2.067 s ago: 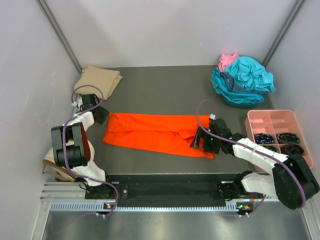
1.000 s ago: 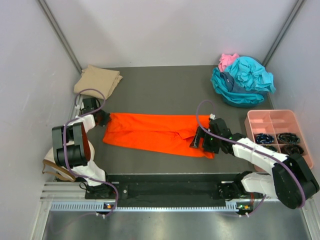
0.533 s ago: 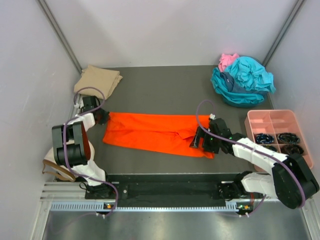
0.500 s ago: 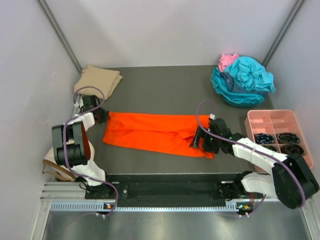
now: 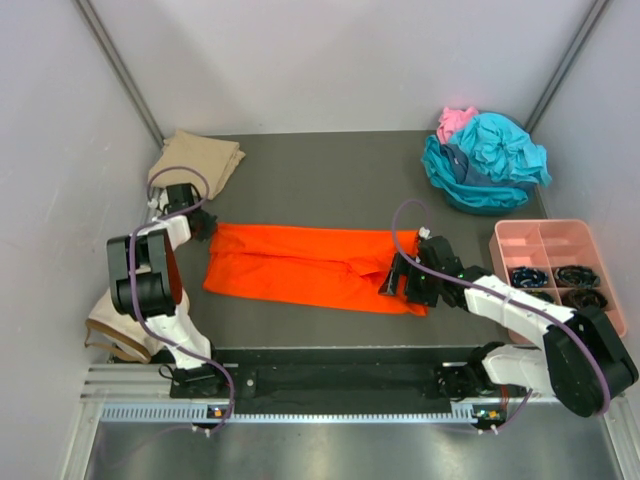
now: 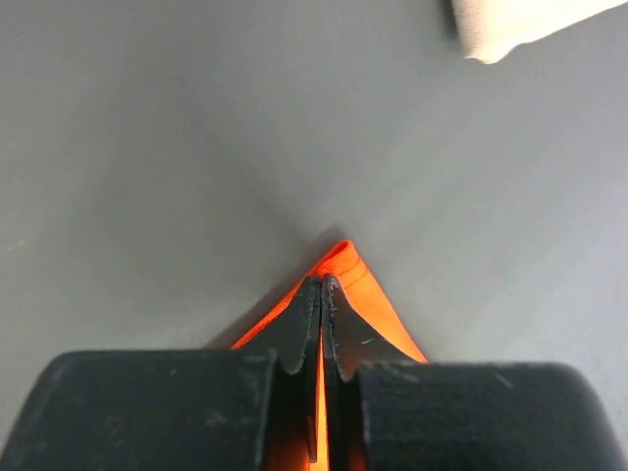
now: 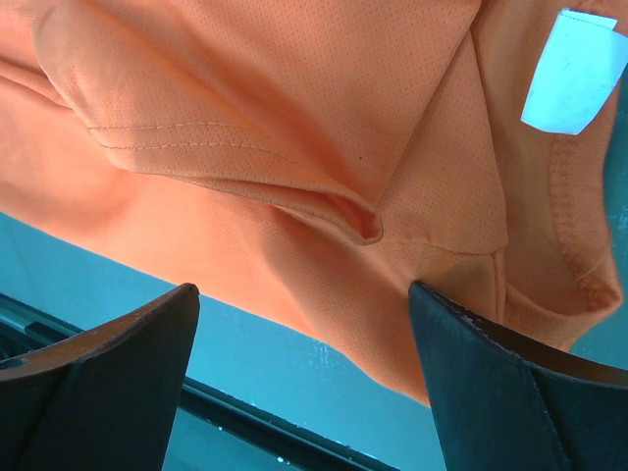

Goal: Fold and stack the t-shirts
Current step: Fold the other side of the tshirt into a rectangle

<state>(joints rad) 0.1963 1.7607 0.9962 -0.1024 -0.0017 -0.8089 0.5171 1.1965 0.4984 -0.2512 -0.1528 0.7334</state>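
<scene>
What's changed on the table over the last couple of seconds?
The left fingers finished closing on the orange t-shirt's far-left corner. The left arm shifted slightly toward the far side, drawing that edge a little left. The right fingers stayed open over the shirt's right end. The tan t-shirt, teal pile and pink tray did not move.

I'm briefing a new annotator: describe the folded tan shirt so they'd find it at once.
On the dark table, go to the far left corner. The tan shirt lies there. It alone is a compact fold; the orange shirt lies stretched long, the teal ones heaped.
</scene>
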